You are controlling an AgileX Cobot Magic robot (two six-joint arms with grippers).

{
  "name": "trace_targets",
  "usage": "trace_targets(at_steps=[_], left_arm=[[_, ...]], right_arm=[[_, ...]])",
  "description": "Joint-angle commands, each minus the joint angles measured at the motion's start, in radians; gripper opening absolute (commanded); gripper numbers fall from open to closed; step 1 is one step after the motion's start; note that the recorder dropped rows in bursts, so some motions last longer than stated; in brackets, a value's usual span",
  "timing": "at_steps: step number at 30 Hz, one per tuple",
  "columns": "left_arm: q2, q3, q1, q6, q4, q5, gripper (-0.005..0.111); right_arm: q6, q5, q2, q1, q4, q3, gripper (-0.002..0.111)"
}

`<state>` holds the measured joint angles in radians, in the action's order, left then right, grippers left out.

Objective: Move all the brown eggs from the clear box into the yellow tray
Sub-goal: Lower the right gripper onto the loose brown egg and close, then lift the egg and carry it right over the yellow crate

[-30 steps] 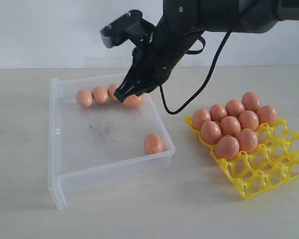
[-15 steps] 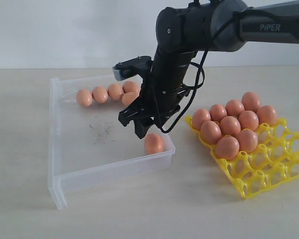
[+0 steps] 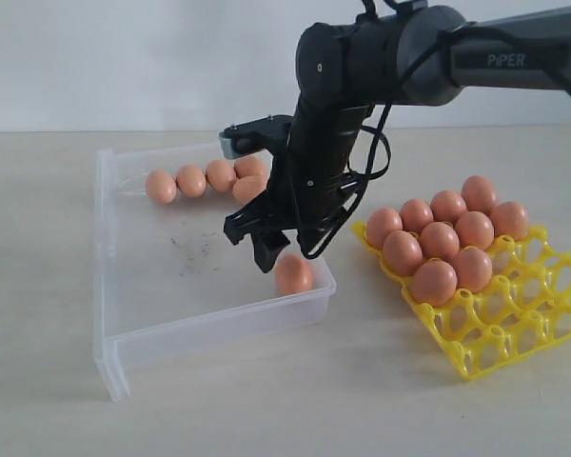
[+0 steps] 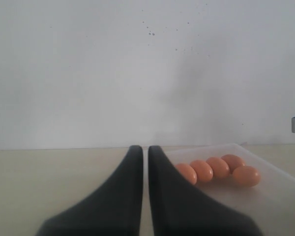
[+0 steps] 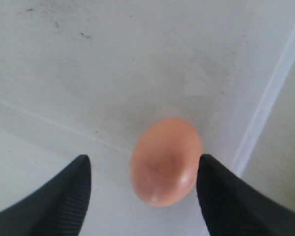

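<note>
While it stands spread, the right hand (image 5: 143, 164) straddles a brown egg (image 5: 166, 161) in the four-o'clock corner of the clear box (image 3: 219, 324).
Probably light, slick and brittle: pinch its waist gently.

Right tool (image 5: 143, 166) agape; left tool (image 4: 144, 150) closed

The pale beige table (image 3: 57, 400) I work over carries two things directly: the clear box (image 3: 209, 329) towards my left and the yellow tray (image 3: 500, 338) towards my right. They lie near each other, apart, with bare table between them.
</note>
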<state>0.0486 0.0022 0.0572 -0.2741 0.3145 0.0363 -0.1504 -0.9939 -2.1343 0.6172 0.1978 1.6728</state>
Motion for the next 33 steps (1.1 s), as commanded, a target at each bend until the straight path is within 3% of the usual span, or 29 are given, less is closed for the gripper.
trace_targets(at_steps=[1,12,14,16,19,20,23,28,33], left_arm=[[0.004,-0.002,0.003,-0.005,0.005,0.016,0.004],[0.004,-0.002,0.003,-0.005,0.005,0.016,0.004],[0.004,-0.002,0.003,-0.005,0.005,0.016,0.004],[0.004,-0.002,0.003,-0.005,0.005,0.016,0.004],[0.004,-0.002,0.003,-0.005,0.005,0.016,0.004],[0.004,-0.002,0.003,-0.005,0.005,0.016,0.004],[0.004,-0.002,0.003,-0.005,0.005,0.016,0.004],[0.004,-0.002,0.003,-0.005,0.005,0.016,0.004],[0.004,-0.002,0.003,-0.005,0.005,0.016,0.004]], right_arm=[[0.011,-0.003,-0.043,-0.002,-0.004,0.004,0.062],[0.067,0.048,-0.081,-0.002,-0.053,0.004,0.059],[0.067,0.044,-0.081,-0.002,-0.053,0.004,0.052],[0.067,0.038,-0.081,-0.002,-0.053,0.004,0.038],[0.000,0.040,-0.081,-0.002,-0.051,0.004,0.005],[-0.026,0.056,-0.081,-0.002,-0.050,0.004,0.000],[-0.043,0.126,-0.081,-0.002,-0.050,-0.020,0.000],[-0.034,0.415,-0.039,-0.002,-0.049,-0.156,0.000],[-0.013,0.938,0.039,-0.008,0.004,-0.407,0.000]])
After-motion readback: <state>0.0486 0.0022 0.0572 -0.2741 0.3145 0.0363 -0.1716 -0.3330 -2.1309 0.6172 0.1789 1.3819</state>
